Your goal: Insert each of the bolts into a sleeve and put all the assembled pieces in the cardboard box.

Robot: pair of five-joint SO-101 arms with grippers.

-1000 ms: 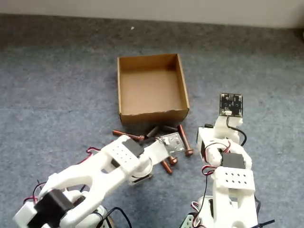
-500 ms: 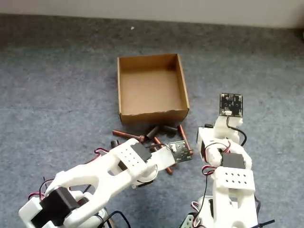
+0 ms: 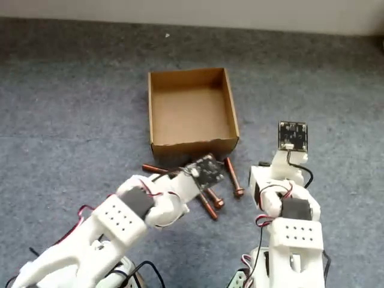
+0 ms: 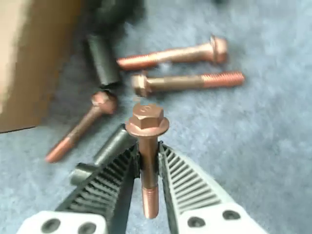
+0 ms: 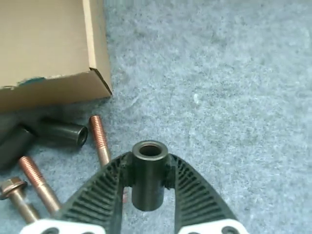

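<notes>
My left gripper (image 4: 148, 163) is shut on a copper bolt (image 4: 147, 122), whose hex head sticks out past the fingertips. Below it lie three more bolts (image 4: 187, 82) and four black sleeves (image 4: 102, 61) on the carpet, beside a corner of the cardboard box (image 4: 29, 63). My right gripper (image 5: 147, 168) is shut on a black sleeve (image 5: 147, 175) with its bore facing the camera. In the high view the left arm's wrist (image 3: 203, 171) hangs over the bolts (image 3: 233, 175) just in front of the empty box (image 3: 192, 111). The right arm's wrist (image 3: 260, 173) sits to the box's right.
Grey carpet covers the whole work surface. Four loose sleeves (image 5: 61, 132) and bolts (image 5: 100, 139) lie by the box's near corner (image 5: 97, 80). Open carpet stretches to the right of the box (image 3: 336, 108) and to its left (image 3: 72, 120).
The left arm's wrist has swung up and back toward the box's front wall, and its upper links have shifted left. The right arm has stayed almost still.
</notes>
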